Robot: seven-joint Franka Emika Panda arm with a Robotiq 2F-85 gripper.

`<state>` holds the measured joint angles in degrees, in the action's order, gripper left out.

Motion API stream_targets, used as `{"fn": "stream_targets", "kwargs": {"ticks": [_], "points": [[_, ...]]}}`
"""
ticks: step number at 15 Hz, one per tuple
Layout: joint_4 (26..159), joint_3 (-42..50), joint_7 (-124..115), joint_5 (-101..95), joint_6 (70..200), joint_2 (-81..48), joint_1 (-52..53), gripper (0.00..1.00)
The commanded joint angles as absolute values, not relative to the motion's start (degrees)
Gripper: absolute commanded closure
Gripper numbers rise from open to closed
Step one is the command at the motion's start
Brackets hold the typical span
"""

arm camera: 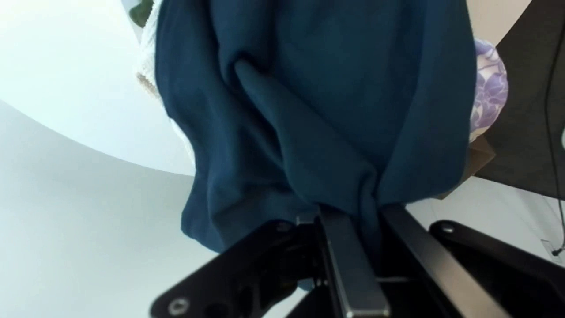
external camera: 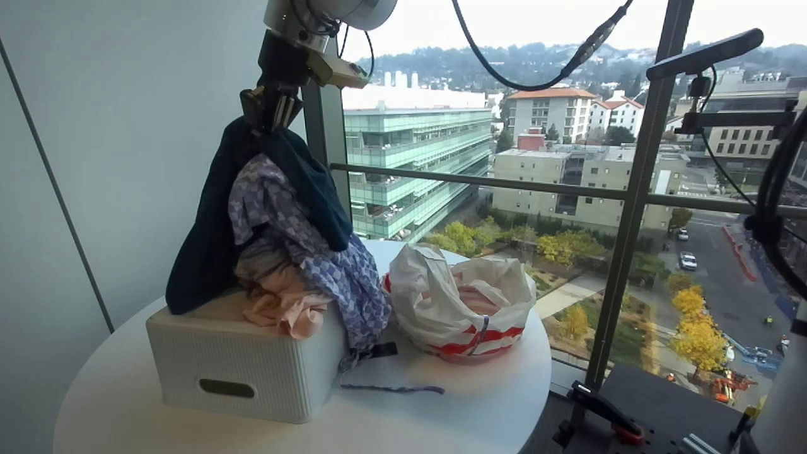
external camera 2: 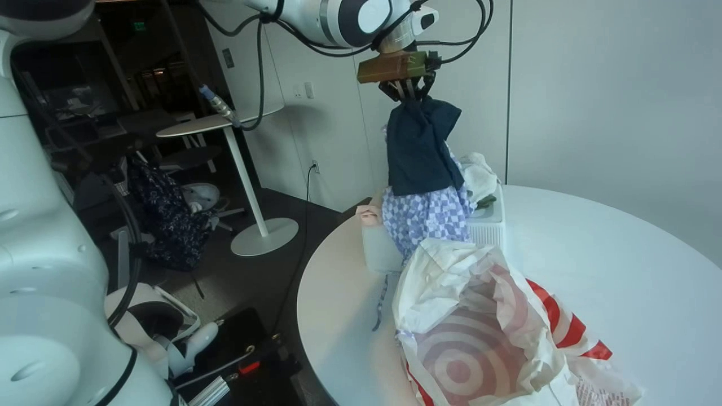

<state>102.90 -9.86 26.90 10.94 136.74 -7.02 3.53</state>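
- The pinched fold of the dark blue cloth (arm camera: 318,110) is hidden inside the gripper (arm camera: 362,216); the wrist view's top edge cuts the cloth off, its bottom edge the gripper.
- The checked cloth (external camera: 353,271) hides part of the white box's (external camera: 265,353) upper edge.
- Green item (external camera 2: 486,201) by the box's rim: too small to tell, perhaps fabric.
- Black patch (external camera: 386,349) between the box's edge and the plastic bag (external camera 2: 431,282): too blurred to name.
- In an exterior view, bag and table (external camera 2: 592,242) run off the bottom.
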Motion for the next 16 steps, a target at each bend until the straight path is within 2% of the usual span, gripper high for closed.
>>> {"fn": "stream_targets", "kwargs": {"ticks": [1, 4, 5, 6, 8, 12, 15, 16], "points": [[107.54, -10.90, 31.41, 12.36, 133.97, -6.92, 4.81, 0.97], [109.57, -11.56, 33.63, 12.47, 131.40, -7.74, 5.31, 0.96], [110.15, -11.63, 34.15, 12.11, 131.46, -7.63, 5.43, 0.90], [110.56, -11.60, 34.36, 11.27, 131.87, -7.58, 5.62, 0.61], [110.72, -11.25, 33.59, 9.52, 133.12, -7.59, 5.93, 0.54], [111.52, -11.10, 31.48, 3.39, 139.84, -6.82, 6.76, 0.22], [112.07, -11.77, 31.51, 1.03, 137.86, -7.50, 7.69, 0.01], [112.89, -11.84, 31.14, -0.06, 137.82, -7.77, 8.18, 0.00]]}}
